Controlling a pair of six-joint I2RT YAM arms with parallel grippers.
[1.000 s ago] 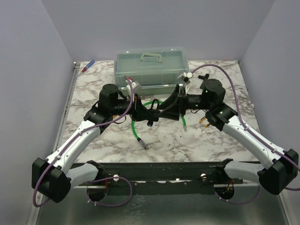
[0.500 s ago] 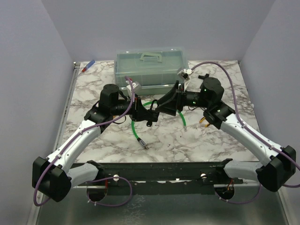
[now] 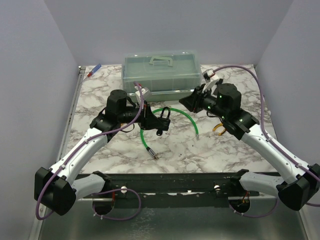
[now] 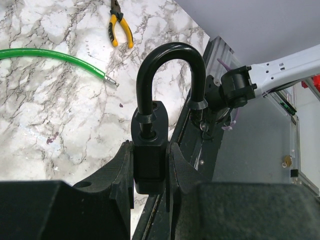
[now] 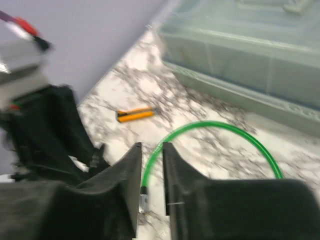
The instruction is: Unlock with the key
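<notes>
Above the marble table point(image 3: 225, 150), just below the clear box point(image 3: 160, 70) at upper centre, the left gripper point(image 4: 150, 150) is clenching the black padlock point(image 4: 149, 125) mid-frame, the right gripper point(image 5: 151, 150) is hovering centre-right with jaws slightly parted on nothing, and the key is hanging from the bottom of the padlock.

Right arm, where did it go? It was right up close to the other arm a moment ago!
The right gripper pulled back from the left gripper, off to its own right and toward the clear box. The left gripper stays shut on the black padlock, in the same spot. The green cable, the pliers and the box have not moved.
</notes>
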